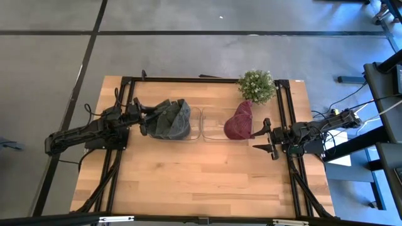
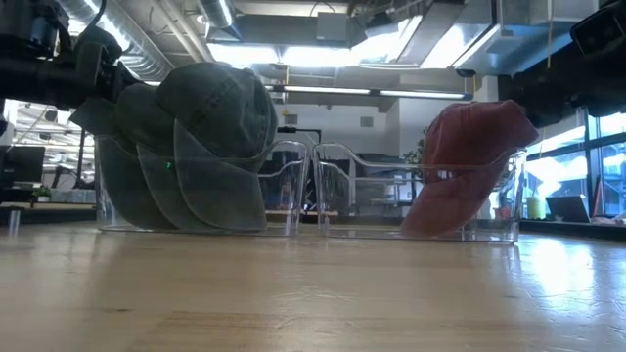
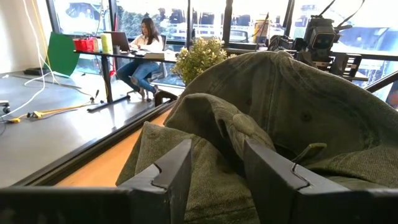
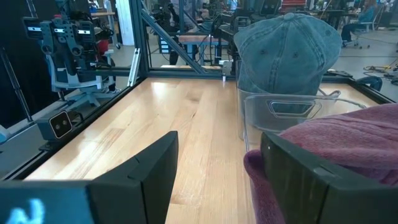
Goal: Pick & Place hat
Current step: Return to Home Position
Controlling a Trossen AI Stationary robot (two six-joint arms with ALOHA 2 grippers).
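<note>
A grey-green cap (image 1: 171, 119) sits in the left clear bin (image 2: 284, 186). It bulges high above the rim, and its brim (image 2: 220, 186) hangs down inside the near wall. My left gripper (image 1: 144, 122) is at the cap's left side, part open at a bunch of its cloth. A maroon cap (image 1: 239, 122) stands in the right clear bin (image 2: 342, 196), leaning on the bin's right wall (image 2: 514, 186). My right gripper (image 1: 269, 136) is open just right of that bin. The maroon cloth (image 4: 348, 149) lies close beside one finger, and I see no touch. My left gripper (image 3: 217, 177) holds its two fingers apart at a bunched fold of the cap's crown (image 3: 214, 124). It comes level from the table's left, over the bin's left wall. Several layers are gathered there. The cap is upright, with its lower part inside the bin.
A potted plant (image 1: 256, 86) stands at the far edge behind the right bin. The two bins sit side by side at mid-table. Bare wood (image 1: 201, 176) spreads toward the near edge. A black frame (image 1: 188, 80) borders the table. A person (image 3: 143, 46) sits at a desk in the room beyond.
</note>
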